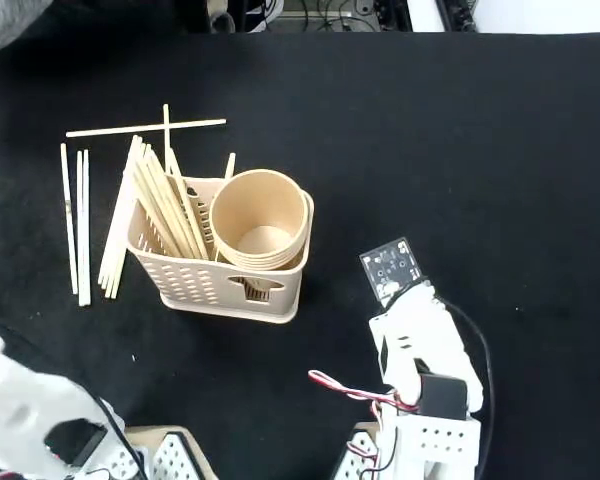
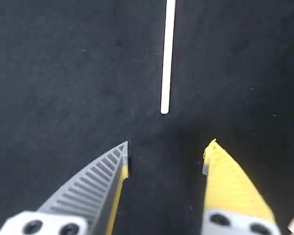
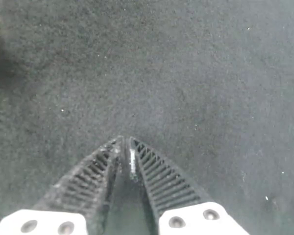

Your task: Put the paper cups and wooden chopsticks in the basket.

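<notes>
Now, the left gripper hangs low over the black table, jaws spread wide and empty. A loose chopstick lies straight ahead, its near end just past the tips, lined up, I'd say, for a pickup. Meanwhile the right gripper sits pinched closed on nothing, apparently parked out of the way. Farther out, the basket already holds stacked paper cups and a bundle of chopsticks. More sticks lie flat beside it, and a few perhaps lean on its wall.
</notes>
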Robot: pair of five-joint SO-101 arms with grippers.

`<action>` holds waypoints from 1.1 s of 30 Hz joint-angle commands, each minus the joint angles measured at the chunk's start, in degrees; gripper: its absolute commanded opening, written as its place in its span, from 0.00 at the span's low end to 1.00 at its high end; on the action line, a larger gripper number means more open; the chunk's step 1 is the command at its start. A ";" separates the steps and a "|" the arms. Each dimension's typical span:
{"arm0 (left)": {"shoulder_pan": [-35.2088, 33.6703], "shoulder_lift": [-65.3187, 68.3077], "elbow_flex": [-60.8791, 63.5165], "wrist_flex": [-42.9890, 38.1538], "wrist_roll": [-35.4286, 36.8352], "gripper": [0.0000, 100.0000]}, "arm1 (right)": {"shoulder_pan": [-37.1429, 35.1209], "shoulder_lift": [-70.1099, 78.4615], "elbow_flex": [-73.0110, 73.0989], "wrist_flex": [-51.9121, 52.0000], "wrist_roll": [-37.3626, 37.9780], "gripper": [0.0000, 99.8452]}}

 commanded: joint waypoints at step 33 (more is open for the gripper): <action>6.20 30.42 -38.73 36.57 7.12 0.03 | 0.70 -4.00 -0.13 0.35 0.44 0.01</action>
